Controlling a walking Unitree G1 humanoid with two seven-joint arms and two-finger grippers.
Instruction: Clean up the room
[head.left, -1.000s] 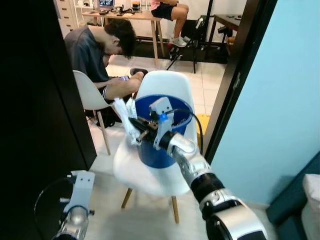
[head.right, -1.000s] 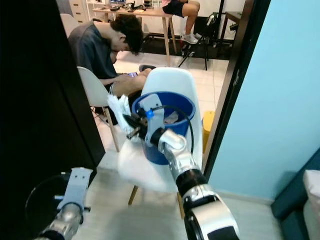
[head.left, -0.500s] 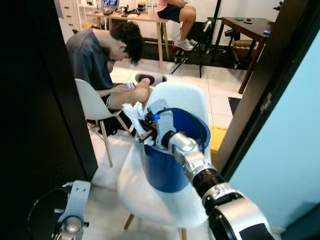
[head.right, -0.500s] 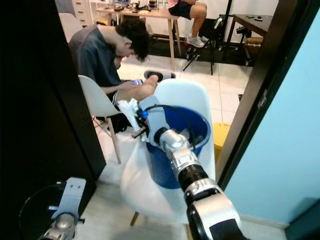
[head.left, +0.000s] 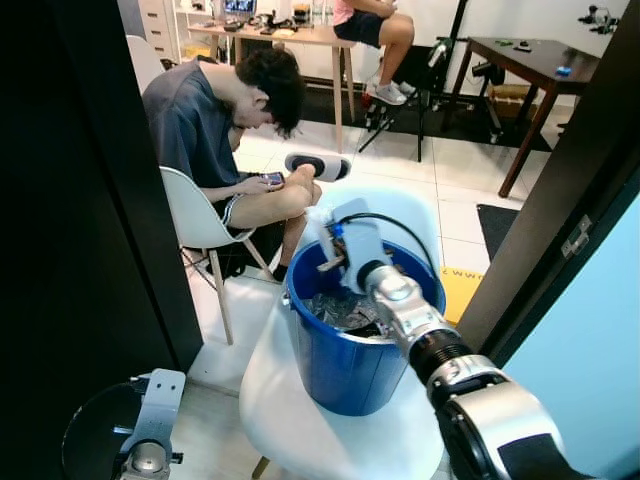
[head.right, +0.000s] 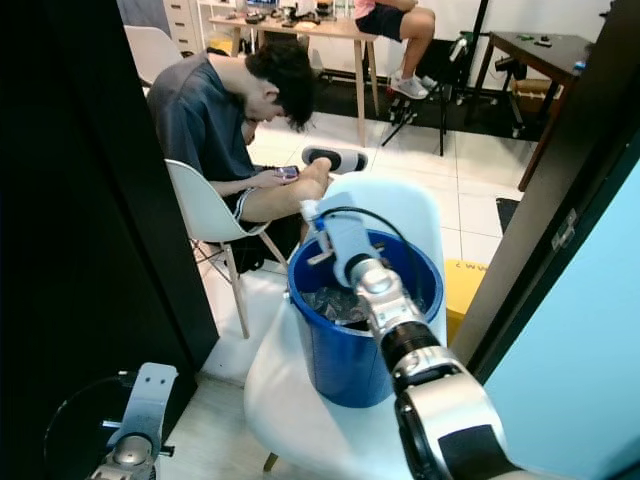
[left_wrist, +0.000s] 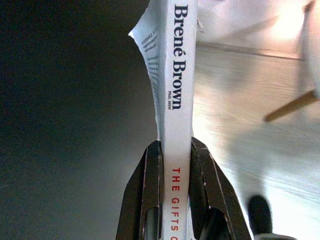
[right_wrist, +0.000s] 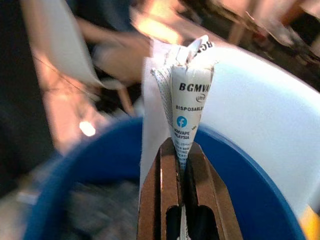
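Chair: white chair (head.left: 300, 400) carries my blue bucket (head.left: 350, 360).
Right pincer (right_wrist: 181, 165): clamped on paper wrapper (right_wrist: 189, 107), over bucket.
Left pincer (left_wrist: 175, 165): clamped on book (left_wrist: 176, 75).

The bucket (head.left: 350, 350) stands on a chair (head.left: 300, 420). Trash (head.left: 345, 310) lies in the bucket. Left of and behind the bucket sits a person (head.left: 225, 130); the counter (head.left: 290, 35) lies farther behind.

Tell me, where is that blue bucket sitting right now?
The blue bucket sits on the seat of a white chair, straight ahead of the robot, with the right gripper holding a white paper wrapper over its rim.
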